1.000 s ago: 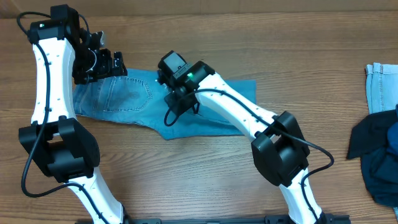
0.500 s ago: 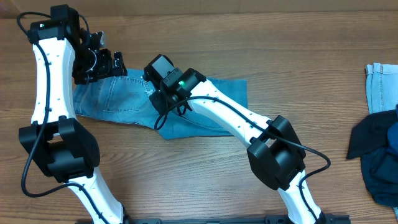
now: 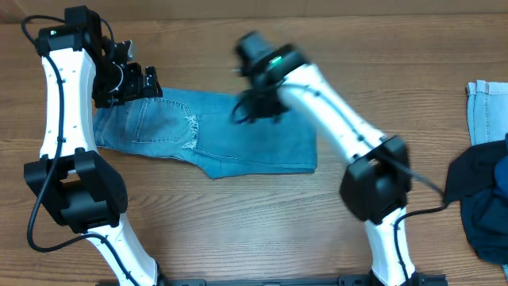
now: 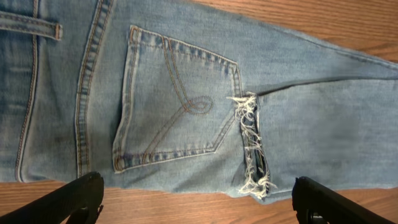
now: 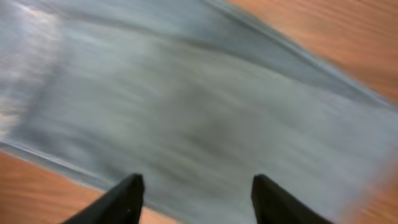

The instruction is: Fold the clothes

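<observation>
The clothes, light blue jeans (image 3: 238,143), lie folded flat on the wooden table. Their frayed hem (image 3: 190,131) rests beside the back pocket (image 3: 163,119). My left gripper (image 3: 149,83) hovers open over the top left edge of the jeans. The left wrist view shows the pocket (image 4: 174,106) and frayed hem (image 4: 252,149) below my left gripper (image 4: 199,205), which holds nothing. My right gripper (image 3: 252,110) is motion-blurred above the jeans' upper right part. In the right wrist view my right gripper (image 5: 199,199) is open over blurred denim (image 5: 205,106), empty.
At the table's right edge lie a folded light blue cloth (image 3: 488,111) and a dark navy garment (image 3: 484,199). Bare wooden tabletop (image 3: 238,222) surrounds the jeans.
My right gripper has opened, let go of the jeans leg near the pocket, and swung up and to the right. The folded leg now lies flat. The left arm has not moved.
</observation>
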`<state>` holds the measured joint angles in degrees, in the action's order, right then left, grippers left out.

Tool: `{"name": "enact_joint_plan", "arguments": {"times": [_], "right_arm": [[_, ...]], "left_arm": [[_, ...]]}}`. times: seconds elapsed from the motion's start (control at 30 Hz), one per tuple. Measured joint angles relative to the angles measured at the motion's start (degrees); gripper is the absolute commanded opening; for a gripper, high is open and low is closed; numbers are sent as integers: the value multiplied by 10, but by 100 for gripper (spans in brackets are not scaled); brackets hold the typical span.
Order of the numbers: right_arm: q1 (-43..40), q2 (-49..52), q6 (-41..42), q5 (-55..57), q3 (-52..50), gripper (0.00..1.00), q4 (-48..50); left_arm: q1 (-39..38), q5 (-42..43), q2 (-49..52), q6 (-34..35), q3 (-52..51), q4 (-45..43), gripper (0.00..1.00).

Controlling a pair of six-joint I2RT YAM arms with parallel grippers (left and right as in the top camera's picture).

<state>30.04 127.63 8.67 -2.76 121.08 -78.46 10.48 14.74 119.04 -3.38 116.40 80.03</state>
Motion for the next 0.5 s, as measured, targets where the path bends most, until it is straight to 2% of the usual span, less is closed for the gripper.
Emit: {"name": "enact_joint_plan", "arguments": {"times": [0.07,0.2,0.37,0.5], "right_arm": [[-79,1,5,8,-8,45,-42],[-171,2,5,-27,-85,44,-31],[-190,5,-24,-95,-189,45,13],[-187,5,-35,-111,-198,45,17]], "left_arm": [[0,0,0,0,0,-3,100],[0,0,0,0,0,-5,100],[1,-20,0,0,0,-8,100],[19,-26,0,0,0,-20,100]]}}
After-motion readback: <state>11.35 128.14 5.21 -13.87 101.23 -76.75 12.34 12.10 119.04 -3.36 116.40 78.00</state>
